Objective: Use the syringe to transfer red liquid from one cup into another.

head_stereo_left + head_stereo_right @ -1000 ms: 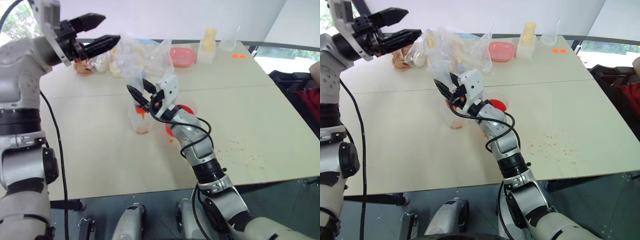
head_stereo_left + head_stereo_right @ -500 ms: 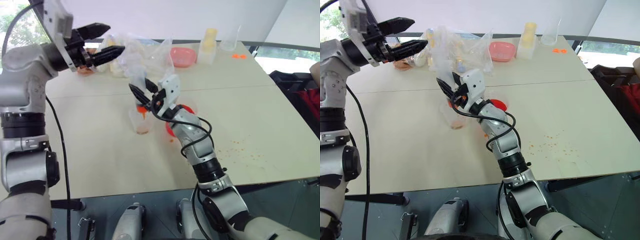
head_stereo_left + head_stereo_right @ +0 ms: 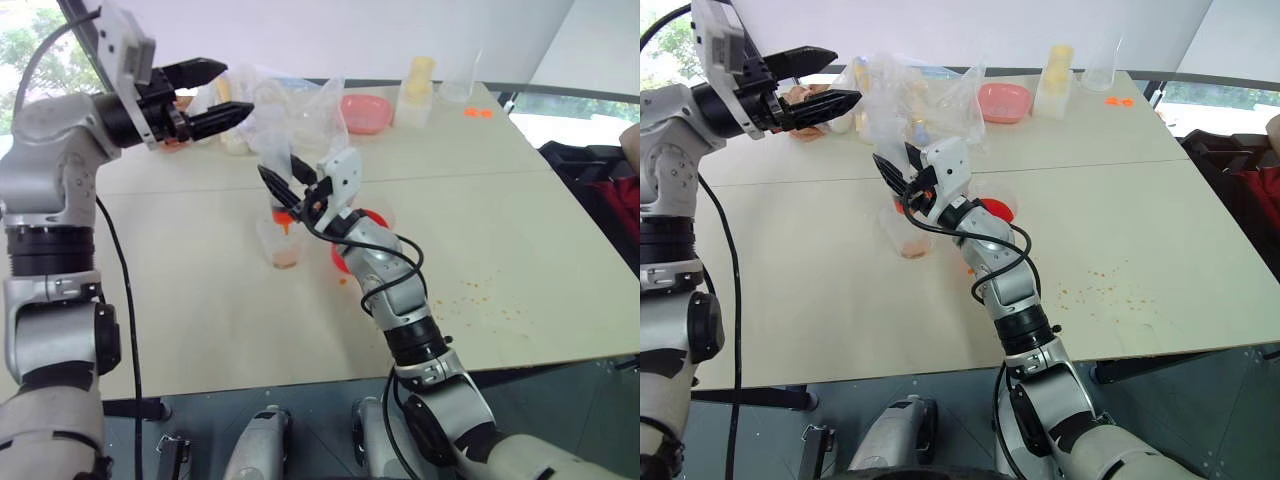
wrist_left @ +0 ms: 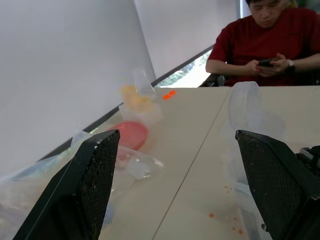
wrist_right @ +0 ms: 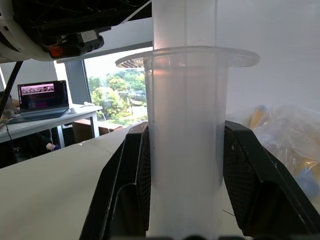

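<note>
Left gripper [image 3: 232, 91] swung in toward 5 o'clock above table [image 3: 500, 200], jaws spread; right gripper [image 3: 283, 185] clamps syringe [image 5: 186, 140] over small cup [image 3: 282, 240].

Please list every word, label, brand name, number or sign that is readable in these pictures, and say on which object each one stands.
No text can be read in any view.
Open laptop on a desk in the background: its screen shows a bright strip with marks, too small and blurred to read.
Small red and white tag on the black robot housing: no legible characters.
Large clear plastic syringe, held upright: no graduation marks or numbers can be made out on the barrel.
</note>
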